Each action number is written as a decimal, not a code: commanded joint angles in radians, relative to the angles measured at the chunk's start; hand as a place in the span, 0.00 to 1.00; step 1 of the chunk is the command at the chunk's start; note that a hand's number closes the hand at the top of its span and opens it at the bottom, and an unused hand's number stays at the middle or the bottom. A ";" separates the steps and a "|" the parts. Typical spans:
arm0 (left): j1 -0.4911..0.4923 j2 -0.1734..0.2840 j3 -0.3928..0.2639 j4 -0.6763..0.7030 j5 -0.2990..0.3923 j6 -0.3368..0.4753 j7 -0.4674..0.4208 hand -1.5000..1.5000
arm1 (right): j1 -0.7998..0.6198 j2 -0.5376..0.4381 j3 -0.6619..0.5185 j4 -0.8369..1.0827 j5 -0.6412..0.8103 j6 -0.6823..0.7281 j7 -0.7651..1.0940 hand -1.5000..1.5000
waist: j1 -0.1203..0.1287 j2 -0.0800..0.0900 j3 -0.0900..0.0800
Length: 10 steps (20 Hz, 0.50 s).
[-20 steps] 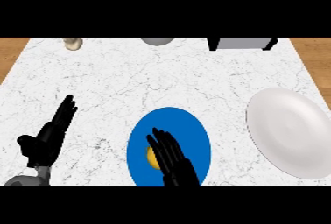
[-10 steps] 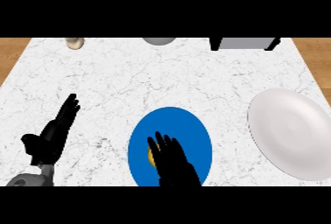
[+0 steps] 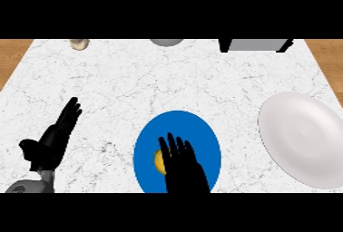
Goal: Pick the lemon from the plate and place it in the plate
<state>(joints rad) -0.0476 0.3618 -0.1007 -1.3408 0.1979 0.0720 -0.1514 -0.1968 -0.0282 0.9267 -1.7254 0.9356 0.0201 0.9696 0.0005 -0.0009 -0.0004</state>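
Left hand (image 3: 52,142) is hovering above the marble tabletop (image 3: 167,77), fingers straight, holding nothing. Right hand (image 3: 183,170) is hovering over the blue plate (image 3: 194,131), fingers straight and spread narrow, holding nothing; lemon (image 3: 159,161) is lying on that plate, peeking out just left of the fingers. White plate (image 3: 301,136) is sitting well right of them.
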 commanded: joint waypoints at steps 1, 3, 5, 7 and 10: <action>-0.022 -0.020 0.009 0.011 -0.043 0.011 0.010 0.50 | 0.000 0.022 -0.039 0.011 -0.001 0.105 0.024 0.00 | 0.000 0.001 0.000; 0.005 -0.019 0.018 -0.007 -0.037 -0.019 0.016 0.50 | -0.033 0.027 -0.083 0.062 -0.043 0.101 -0.009 0.00 | 0.003 0.001 0.000; 0.022 -0.020 0.039 -0.011 -0.043 -0.044 -0.018 0.50 | -0.025 0.028 -0.086 0.127 -0.031 0.048 -0.058 0.00 | 0.004 0.001 0.000; 0.007 -0.012 0.052 -0.055 -0.016 -0.053 0.058 0.50 | -0.075 0.028 -0.039 0.221 -0.051 -0.031 -0.029 0.00 | 0.007 0.001 0.001; -0.001 -0.060 0.046 0.014 -0.072 -0.029 0.011 0.50 | -0.097 0.028 -0.072 0.298 -0.063 -0.071 -0.094 0.00 | 0.004 0.001 0.000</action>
<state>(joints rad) -0.0643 0.3150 -0.0692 -1.3288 0.1415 0.0547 -0.1391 -0.2669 -0.0036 0.8848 -1.5323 0.8828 0.0021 0.9313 0.0042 0.0001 0.0000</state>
